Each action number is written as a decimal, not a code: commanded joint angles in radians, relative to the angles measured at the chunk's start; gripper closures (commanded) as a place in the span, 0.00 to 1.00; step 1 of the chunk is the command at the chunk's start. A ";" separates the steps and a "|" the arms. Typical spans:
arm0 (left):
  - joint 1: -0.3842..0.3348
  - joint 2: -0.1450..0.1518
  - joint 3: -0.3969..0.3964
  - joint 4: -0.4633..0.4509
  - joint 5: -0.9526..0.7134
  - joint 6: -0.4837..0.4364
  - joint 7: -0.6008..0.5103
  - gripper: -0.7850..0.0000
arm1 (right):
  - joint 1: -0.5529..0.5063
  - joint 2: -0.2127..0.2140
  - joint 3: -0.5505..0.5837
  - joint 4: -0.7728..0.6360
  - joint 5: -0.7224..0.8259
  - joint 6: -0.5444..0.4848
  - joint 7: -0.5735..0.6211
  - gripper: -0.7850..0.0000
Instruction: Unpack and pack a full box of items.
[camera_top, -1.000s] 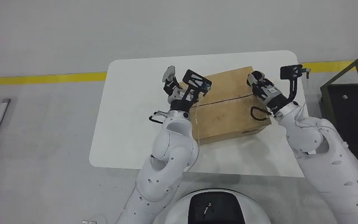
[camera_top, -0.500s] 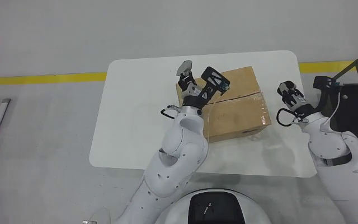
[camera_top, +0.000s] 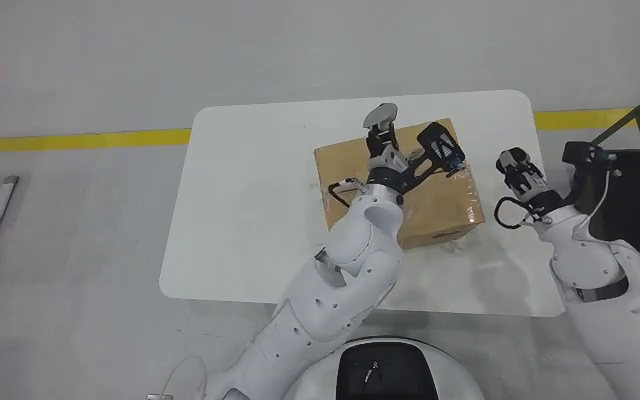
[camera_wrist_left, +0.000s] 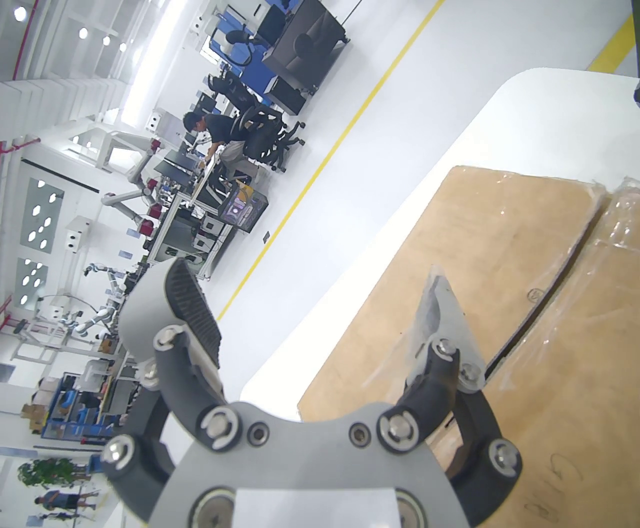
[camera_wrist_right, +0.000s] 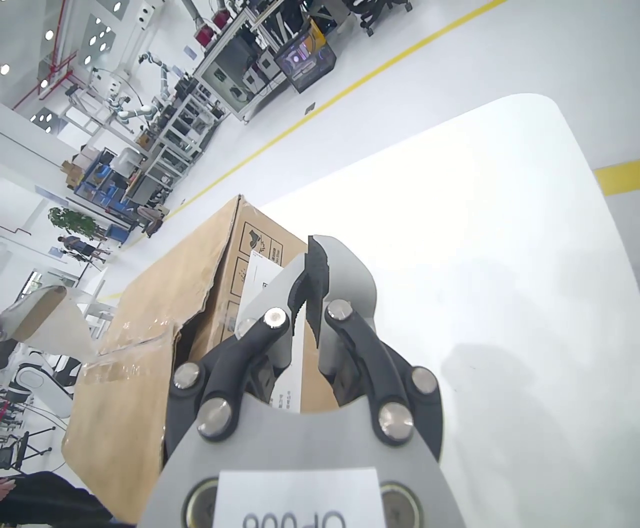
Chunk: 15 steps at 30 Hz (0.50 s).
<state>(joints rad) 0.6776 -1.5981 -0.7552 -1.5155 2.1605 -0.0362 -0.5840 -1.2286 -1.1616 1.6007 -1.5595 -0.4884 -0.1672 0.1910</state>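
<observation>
A white surface (camera_top: 250, 200) carries one brown cardboard box (camera_top: 340, 170), which sits toward the robot's right side with its flaps down. The box's long axis runs side to side across the surface, slightly skewed. The seam (camera_wrist_left: 550, 295) between its two top flaps follows that same axis. The seam is slit open, with cut clear tape (camera_wrist_right: 125, 345) along its edges, wrinkled and lifting at the box's right-hand end.

The left end effector (camera_top: 412, 135) hangs above the far long edge of the box. Its fingers are spread wide and hold nothing. One finger is over the far flap and the other over bare surface beyond it, so the seam lies below it and toward the robot.

The right end effector (camera_top: 515, 165) sits just beside the box's right short end, apart from it. Its fingers are closed together on nothing.

The left arm looks nearer to the seam, so opening the flaps probably falls to it.
</observation>
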 joint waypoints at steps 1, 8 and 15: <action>-0.012 -0.011 0.019 0.022 -0.001 -0.002 0.003 0.00 | -0.011 0.001 0.014 -0.005 0.008 -0.003 -0.001 1.00; -0.044 -0.047 0.066 0.087 0.001 -0.002 0.008 0.00 | -0.050 0.006 0.061 -0.031 0.033 -0.016 0.003 1.00; -0.069 -0.080 0.096 0.142 0.009 0.003 0.008 0.00 | -0.080 0.009 0.091 -0.060 0.052 -0.024 0.009 0.97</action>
<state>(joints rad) 0.6133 -1.6731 -0.6638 -1.3820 2.1659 -0.0335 -0.5749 -1.3042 -1.1533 1.6880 -1.6150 -0.4387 -0.1904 0.1994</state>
